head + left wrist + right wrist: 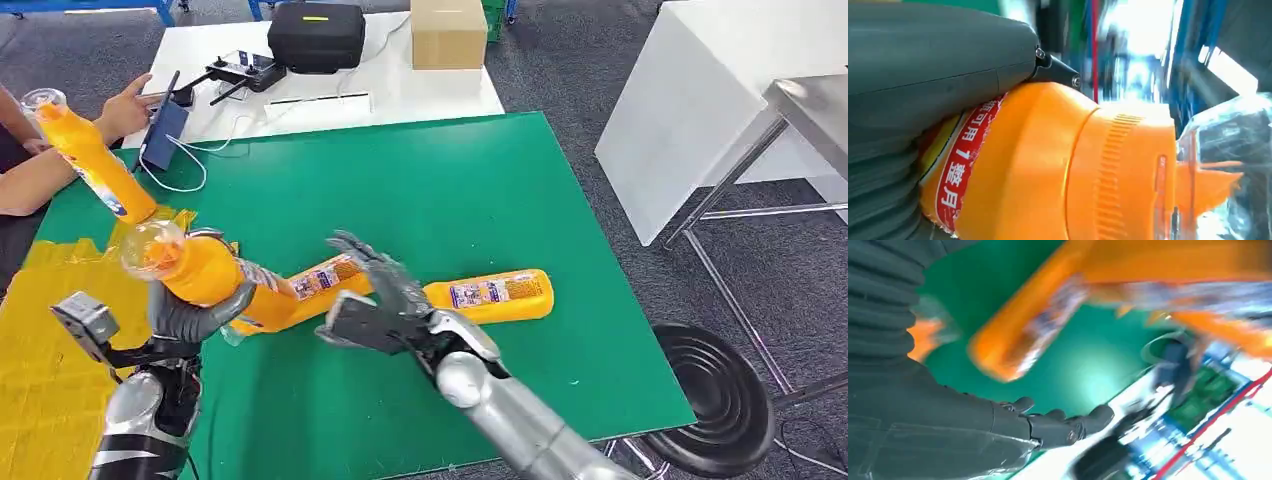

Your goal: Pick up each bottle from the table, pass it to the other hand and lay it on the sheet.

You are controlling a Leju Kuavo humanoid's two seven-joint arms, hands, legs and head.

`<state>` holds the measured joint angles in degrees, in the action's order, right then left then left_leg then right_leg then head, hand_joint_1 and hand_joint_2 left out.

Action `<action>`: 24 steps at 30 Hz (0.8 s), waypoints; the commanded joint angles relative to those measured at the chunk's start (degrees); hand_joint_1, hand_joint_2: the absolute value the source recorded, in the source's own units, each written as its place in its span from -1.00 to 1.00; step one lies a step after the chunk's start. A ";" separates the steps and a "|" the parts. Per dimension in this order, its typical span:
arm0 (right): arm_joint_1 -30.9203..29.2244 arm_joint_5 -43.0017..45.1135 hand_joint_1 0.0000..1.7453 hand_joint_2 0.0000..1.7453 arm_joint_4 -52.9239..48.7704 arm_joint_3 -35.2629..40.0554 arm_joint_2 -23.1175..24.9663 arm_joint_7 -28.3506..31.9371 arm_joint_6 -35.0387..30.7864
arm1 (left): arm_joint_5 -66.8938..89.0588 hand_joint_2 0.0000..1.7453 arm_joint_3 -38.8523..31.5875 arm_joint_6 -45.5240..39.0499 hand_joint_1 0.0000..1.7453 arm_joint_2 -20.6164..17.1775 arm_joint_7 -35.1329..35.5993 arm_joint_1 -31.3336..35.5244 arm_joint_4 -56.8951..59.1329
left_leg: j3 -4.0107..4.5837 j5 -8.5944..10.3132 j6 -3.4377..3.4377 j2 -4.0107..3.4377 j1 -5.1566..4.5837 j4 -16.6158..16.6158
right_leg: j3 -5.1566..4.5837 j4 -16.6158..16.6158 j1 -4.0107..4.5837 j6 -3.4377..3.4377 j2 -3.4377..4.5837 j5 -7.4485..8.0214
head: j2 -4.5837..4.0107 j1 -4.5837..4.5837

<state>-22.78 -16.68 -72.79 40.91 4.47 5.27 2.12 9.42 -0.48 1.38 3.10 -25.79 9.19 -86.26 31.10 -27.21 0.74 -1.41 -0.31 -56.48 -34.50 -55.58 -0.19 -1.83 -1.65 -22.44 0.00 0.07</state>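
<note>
Low at seven o'clock of the head view, the left hand [195, 305] grips an orange bottle [215, 275] round its neck end, clear cap [152, 248] tipped up toward ten o'clock, base slanting off toward three. The left wrist view confirms it: thumb [933, 55] pressed along the shoulder, label tucked under the palm. That slant looks deliberate, I'd say, keeping the long body clear of the table for the lay-down.

Just to its right, at centre, the right hand [375, 300] hangs with fingers [1068, 422] spread wide and nothing in them, close beside the bottle's lower half but, as far as I can tell, not touching. Looks like the handover is done.

Beyond it at three o'clock, a second bottle [490, 295] lies flat on the green mat [450, 180], within the right arm's reach. At nine o'clock spreads the yellow sheet [40, 350], right beside the left hand, the drop zone. Up at ten o'clock, a person's hand [122, 108] sits near a third bottle [95, 165] standing tilted at the sheet's far edge.
</note>
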 commanded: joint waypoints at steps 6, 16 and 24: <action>0.07 -0.68 -1.00 -1.00 -3.13 -1.16 -5.98 -1.19 2.23 | 36.22 1.00 -3.20 -35.63 1.00 1.05 -2.47 5.99 4.48 | -0.32 -0.10 -0.11 -0.07 0.06 0.00 | 0.20 -0.03 0.00 0.06 0.26 -0.08 | 0.00 -0.07; -1.96 -0.14 -1.00 -1.00 -3.57 3.16 -10.02 -3.25 3.22 | 71.36 1.00 -10.51 -41.38 1.00 3.72 2.53 8.86 12.49 | -0.18 -0.03 -0.03 -0.14 0.10 0.00 | 0.08 -0.04 0.10 -0.03 0.28 -0.02 | 0.00 -0.04; 1.19 -2.27 -1.00 -1.00 -10.83 0.13 -20.74 -6.22 3.34 | 78.16 1.00 4.93 -38.01 1.00 -7.38 18.81 19.61 47.23 | -0.35 0.07 -0.08 0.43 0.03 0.09 | 0.38 0.02 0.01 0.00 -0.20 -0.10 | 0.00 -0.07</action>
<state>-22.09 -17.03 -77.81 41.16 -5.01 1.61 4.61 86.06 -6.63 -39.52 3.99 -14.98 16.91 -72.37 31.00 -27.22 0.74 -1.68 -0.33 -56.49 -34.58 -55.61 -0.18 -1.85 -1.39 -22.42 0.00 0.00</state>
